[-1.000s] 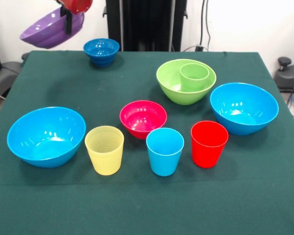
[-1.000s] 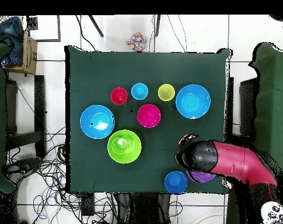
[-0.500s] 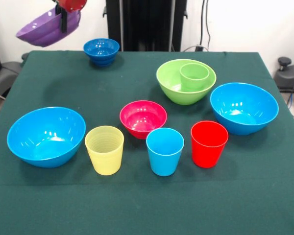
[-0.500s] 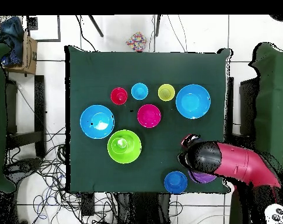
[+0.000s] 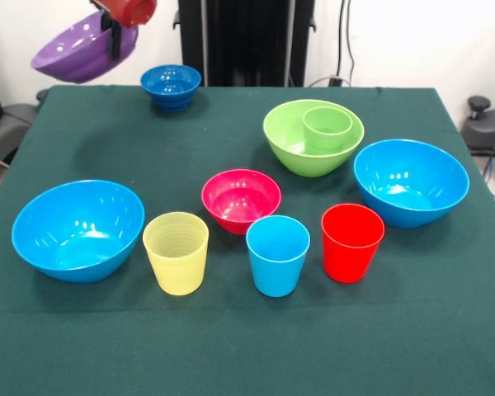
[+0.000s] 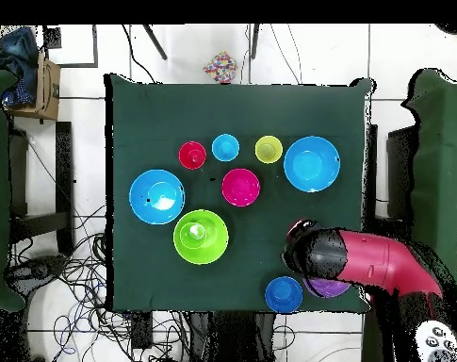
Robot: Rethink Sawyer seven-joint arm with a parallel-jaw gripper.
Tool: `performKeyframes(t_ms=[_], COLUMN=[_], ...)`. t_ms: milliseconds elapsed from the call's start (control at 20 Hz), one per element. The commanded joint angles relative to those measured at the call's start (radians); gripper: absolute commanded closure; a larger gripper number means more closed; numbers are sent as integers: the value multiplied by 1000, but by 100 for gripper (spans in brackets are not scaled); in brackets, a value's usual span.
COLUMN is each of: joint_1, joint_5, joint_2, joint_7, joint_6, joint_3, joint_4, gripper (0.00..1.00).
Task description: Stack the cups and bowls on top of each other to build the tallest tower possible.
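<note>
While the arm hangs in the upper left of the front view, the gripper (image 5: 115, 31) is clamped on the rim of the purple bowl (image 5: 81, 56), which rides tilted in the air, clear of the table (image 5: 231, 346). The small dark blue bowl (image 5: 171, 86) sits on the cloth just right of it. The tower is barely a tower yet: the lime green bowl (image 5: 293, 148) in the upper right of centre with the green cup (image 5: 327, 128) standing inside it. One big blue bowl (image 5: 411, 181) sits at right, the other blue bowl (image 5: 77, 229) at left, the pink bowl (image 5: 241, 199) in the middle, and along the front the yellow cup (image 5: 176, 252), blue cup (image 5: 277, 255) and red cup (image 5: 351, 242), all apart from each other.

From overhead, the red arm (image 6: 383, 266) reaches in from the lower right and hides most of the purple bowl (image 6: 326, 286), only a sliver peeking out beside the dark blue bowl (image 6: 284, 294) near the bottom edge. The green bowl (image 6: 202, 237) is well off to the left.

My worry: that bowl is pinched by one edge and hanging crooked, so a quick swing could twist it loose. Also the green cup pokes up inside the base, so a wide bowl dropped off-centre would likely rock or slide off.
</note>
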Motion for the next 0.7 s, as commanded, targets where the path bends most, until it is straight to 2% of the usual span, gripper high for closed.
performKeyframes(t_ms=[50,300,700], joint_1=[45,40,26], joint_5=[-100,-116,-147], joint_2=[119,205,283], joint_7=[-39,-15,-27], joint_6=[-30,-73,-124], joint_3=[19,11,10], joint_4=[-32,-61,-114], gripper=[100,100,100])
